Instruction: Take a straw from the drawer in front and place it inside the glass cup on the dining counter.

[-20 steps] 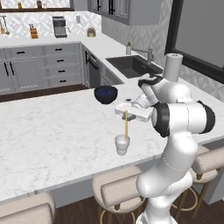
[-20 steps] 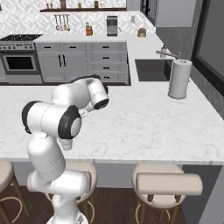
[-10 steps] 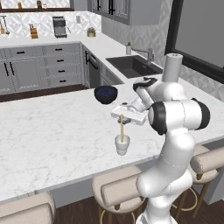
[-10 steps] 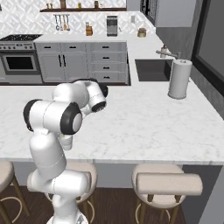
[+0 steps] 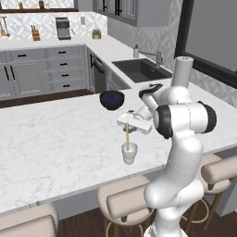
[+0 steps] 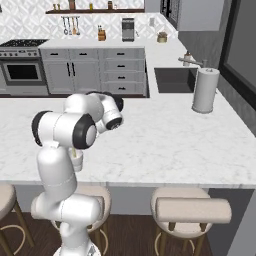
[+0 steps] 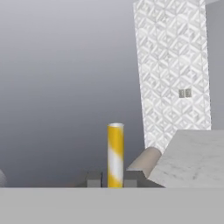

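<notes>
The gripper [image 5: 127,124] is clenched on the straw [image 5: 127,137], gripping it near its upper end; in the hand view the two dark fingertips [image 7: 94,180] sit against either side of the yellow-and-white straw. In the left base view the straw hangs upright from the gripper, and its lower end is already inside the rim of the glass cup [image 5: 129,153], which stands on the dining counter [image 5: 55,143] near the overhanging front edge, well apart from the dark blue bowl [image 5: 112,99]. Compared with a second ago, the hand has come down and the straw has sunk with it — earlier its lower end stood at about the cup's mouth, now a good part of its length is below the rim. The cup itself has not shifted on the slab. The right base view shows part of the cup [image 6: 76,160] just behind the robot's upper arm; a short length of the straw can be made out there. Judgement: the insertion step is nearly complete and the drawer stage is finished. What remains is to open the jaws so that the straw drops to the bottom and leans on the rim, then to lift the hand straight up — a sideways withdrawal could tip the light cup or drag the straw out.
</notes>
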